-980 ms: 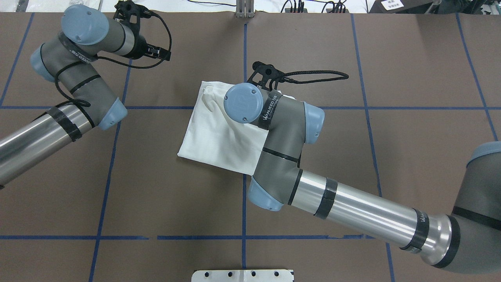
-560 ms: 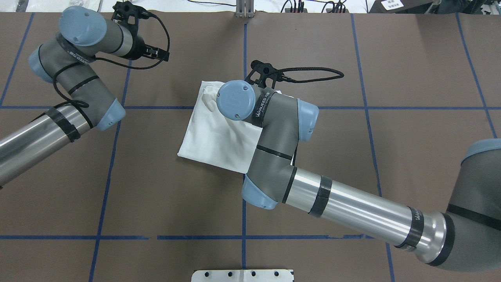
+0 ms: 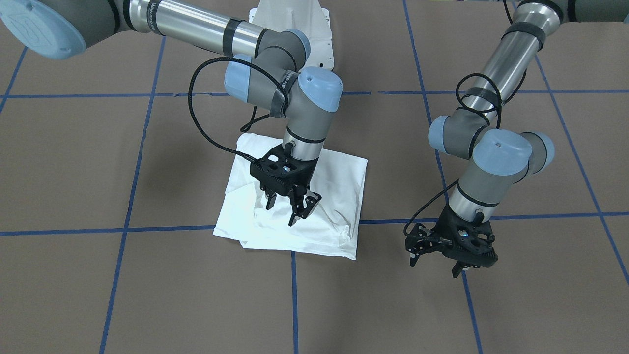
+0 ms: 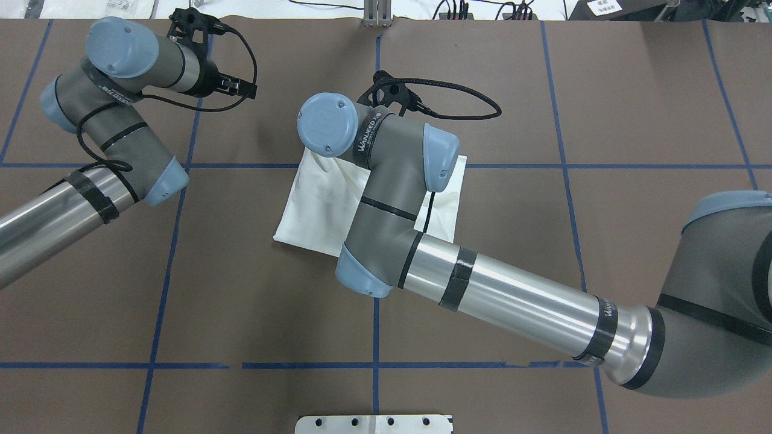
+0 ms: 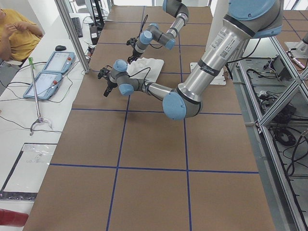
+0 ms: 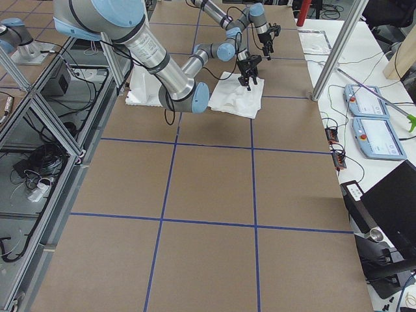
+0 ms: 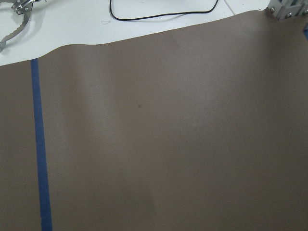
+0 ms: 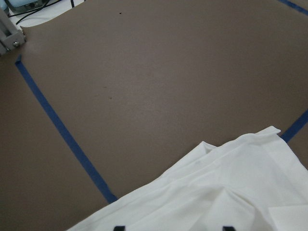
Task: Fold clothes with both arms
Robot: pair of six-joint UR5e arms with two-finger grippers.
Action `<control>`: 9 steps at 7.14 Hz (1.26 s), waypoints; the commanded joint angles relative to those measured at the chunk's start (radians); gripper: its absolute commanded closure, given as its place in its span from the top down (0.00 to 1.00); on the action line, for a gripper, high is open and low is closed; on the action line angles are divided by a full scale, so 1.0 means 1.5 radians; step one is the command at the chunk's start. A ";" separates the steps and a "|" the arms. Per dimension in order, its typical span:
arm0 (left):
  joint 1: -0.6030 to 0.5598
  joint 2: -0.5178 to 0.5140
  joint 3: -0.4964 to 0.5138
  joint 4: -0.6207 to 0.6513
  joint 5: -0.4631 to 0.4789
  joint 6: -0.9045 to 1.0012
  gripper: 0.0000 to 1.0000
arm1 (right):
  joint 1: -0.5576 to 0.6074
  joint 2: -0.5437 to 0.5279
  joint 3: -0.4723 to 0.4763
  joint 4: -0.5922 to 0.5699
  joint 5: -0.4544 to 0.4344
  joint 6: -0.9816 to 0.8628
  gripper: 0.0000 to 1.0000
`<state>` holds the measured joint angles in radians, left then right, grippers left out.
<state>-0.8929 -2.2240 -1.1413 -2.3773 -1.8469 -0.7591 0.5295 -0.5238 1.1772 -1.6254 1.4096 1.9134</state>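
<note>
White long-sleeved T-shirt (image 3: 339, 172) is folded down to a rough rectangle. It lies flat on your brown table (image 3: 147, 295) near the middle, over a crossing of the blue tape lines (image 3: 167, 229). The edge on your side is lumpy, with a bunched ridge; the rest lies fairly smooth.

Right gripper (image 3: 291, 207) points down over that lumpy part, jaws partly open with nothing between them. The tips hover a little way above the fabric. The right wrist view agrees: two fingertips (image 8: 119, 227) at the bottom edge, well apart, white cloth under them and bare table beyond. In the overhead view the right arm (image 4: 512, 304) reaches across the shirt and hides its middle, so only the cloth's two ends show.

Left gripper (image 3: 437, 264) is off on the robot's left, well apart from the shirt. It hangs above bare table just beside a tape line. Its fingers look parted and hold nothing. The left wrist view gives you only brown table, one tape line and a white bench edge. Left arm (image 4: 120, 138) is bent back at the elbow.

Black cable (image 3: 196, 113) loops out from the right wrist. White pedestal plate (image 3: 322, 44) sits behind the shirt at the robot's base. The side view shows a person in a yellow top (image 5: 17, 33) at the bench.
</note>
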 commanded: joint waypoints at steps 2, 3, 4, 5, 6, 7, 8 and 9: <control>0.001 0.001 0.000 -0.003 0.000 -0.004 1.00 | -0.001 -0.005 -0.024 -0.039 -0.002 0.037 0.86; 0.001 0.001 0.000 -0.003 0.000 -0.005 1.00 | -0.002 -0.008 -0.024 -0.041 -0.002 0.036 0.86; 0.001 0.001 0.000 -0.003 0.000 -0.005 1.00 | -0.002 -0.010 -0.024 -0.042 -0.004 0.034 0.82; 0.001 0.001 -0.001 -0.003 0.000 -0.007 1.00 | -0.001 -0.010 -0.024 -0.046 -0.006 0.034 0.59; 0.001 0.000 -0.001 -0.003 0.000 -0.007 1.00 | -0.001 -0.010 -0.024 -0.046 -0.007 0.038 0.22; 0.001 0.001 0.000 -0.003 0.000 -0.008 1.00 | 0.000 -0.010 -0.023 -0.046 -0.011 0.031 0.00; 0.001 0.001 0.000 -0.003 0.000 -0.007 1.00 | 0.000 -0.011 -0.024 -0.046 -0.032 0.025 0.00; 0.002 0.000 -0.001 -0.003 0.001 -0.007 1.00 | 0.001 -0.015 -0.023 -0.046 -0.040 0.000 0.00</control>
<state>-0.8907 -2.2232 -1.1418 -2.3823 -1.8466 -0.7704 0.5295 -0.5409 1.1420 -1.6949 1.3703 1.9465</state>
